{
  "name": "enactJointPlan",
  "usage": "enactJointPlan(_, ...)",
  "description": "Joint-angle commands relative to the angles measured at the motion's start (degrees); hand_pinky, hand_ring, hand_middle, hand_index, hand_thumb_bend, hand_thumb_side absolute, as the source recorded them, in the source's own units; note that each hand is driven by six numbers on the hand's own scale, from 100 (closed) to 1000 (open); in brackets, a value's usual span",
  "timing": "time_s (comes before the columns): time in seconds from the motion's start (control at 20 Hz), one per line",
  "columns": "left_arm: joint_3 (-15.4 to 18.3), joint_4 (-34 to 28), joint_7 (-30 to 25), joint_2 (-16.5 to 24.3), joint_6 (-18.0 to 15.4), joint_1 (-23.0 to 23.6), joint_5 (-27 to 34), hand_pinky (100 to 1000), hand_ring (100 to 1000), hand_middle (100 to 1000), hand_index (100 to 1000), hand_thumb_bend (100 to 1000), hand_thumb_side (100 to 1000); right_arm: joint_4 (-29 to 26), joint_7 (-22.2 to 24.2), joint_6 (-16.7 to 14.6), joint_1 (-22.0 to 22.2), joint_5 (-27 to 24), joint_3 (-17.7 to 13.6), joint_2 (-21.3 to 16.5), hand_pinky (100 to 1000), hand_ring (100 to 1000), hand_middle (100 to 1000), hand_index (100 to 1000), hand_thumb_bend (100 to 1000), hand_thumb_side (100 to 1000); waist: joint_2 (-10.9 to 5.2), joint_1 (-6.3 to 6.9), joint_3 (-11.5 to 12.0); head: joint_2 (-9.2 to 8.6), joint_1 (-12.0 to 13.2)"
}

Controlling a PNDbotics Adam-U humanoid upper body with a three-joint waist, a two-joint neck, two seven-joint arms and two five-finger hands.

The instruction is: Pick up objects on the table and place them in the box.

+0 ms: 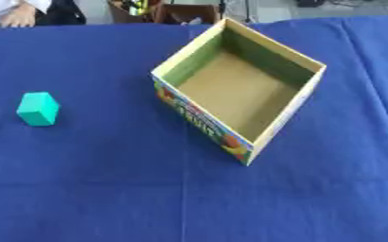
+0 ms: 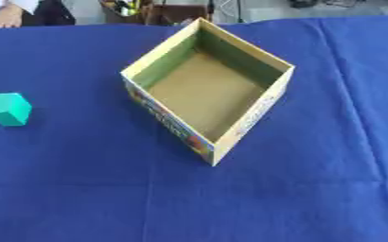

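Pictured: an open cardboard box (image 1: 255, 142) standing on a blue-clothed tabletop (image 1: 90, 189), turned corner-on toward the camera, brown floor bare and nothing visible inside. Printed in bright colours along the near-left outer wall, with print on the near-right one too. Lying at roughly nine o'clock from the box, well apart from it: a single teal block (image 1: 38, 108), resting alone on the cloth near the left edge of both eye views. No other loose object seen on the cloth.

Neither robot hand in view, left or right, so nothing to be said of the fingers, whether apart, together or clamped on anything. No arm entering from either side.

Judged from the layout: task not yet under way as far as these views show. Nothing placed in the box, the teal block untouched and left to be picked up, carried toward three o'clock and lowered over the near-left wall. With the block sitting on the left side, likely a job for the left hand. At twelve o'clock, beyond the far edge of the tabletop, clutter and part of a person, touching nothing on the cloth.
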Motion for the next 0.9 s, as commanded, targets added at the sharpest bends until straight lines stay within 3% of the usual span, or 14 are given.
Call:
enactJointPlan(0.05, -0.1, 2.5, -2.6, 3.6, -0.8, -2.3, -1.2, 805, 869, 924, 1000, 529, 1000, -1.1, 0.3, -0.1, -0.1, 0.6, -0.1, -0.7, 836, 860, 736, 848, 100, 797, -1.05, -0.03, 0.0, -0.90, 0.2)
enactJointPlan(0.3, -0.5, 5.3, -6.5, 3.9, -1.0, -5.8, -2.4, 814, 881, 935, 1000, 534, 1000, -1.1, 0.6, -0.1, -0.1, 0.9, 0.1, -0.6, 837, 861, 735, 848, 100, 769, -0.76, 0.05, -0.1, -1.08, 0.5)
enactJointPlan(0.7, -2.4, 5.5, -10.7, 2.8, -0.5, -12.1, -2.9, 822, 877, 926, 1000, 510, 1000, -1.1, 1.0, 0.1, -0.1, 0.9, 0.4, -0.6, 839, 861, 735, 848, 100, 797, -0.88, 0.13, 0.0, -0.92, 0.9)
enactJointPlan(0.8, -3.3, 6.1, -11.4, 2.3, 0.1, -13.7, -3.5, 866, 885, 931, 1000, 530, 1000, -1.1, 1.1, 0.1, -0.1, 0.8, 0.5, -0.6, 839, 861, 735, 848, 100, 797, -1.07, 0.10, -0.1, -0.95, 1.2)
enactJointPlan(0.9, -4.2, 7.5, -12.0, 1.3, 0.7, -15.7, -4.1, 869, 884, 930, 1000, 483, 1000, -1.1, 1.3, 0.3, 0.0, 0.6, 0.6, -0.6, 840, 861, 735, 848, 100, 795, -1.29, 0.09, -0.1, -0.89, 1.4)
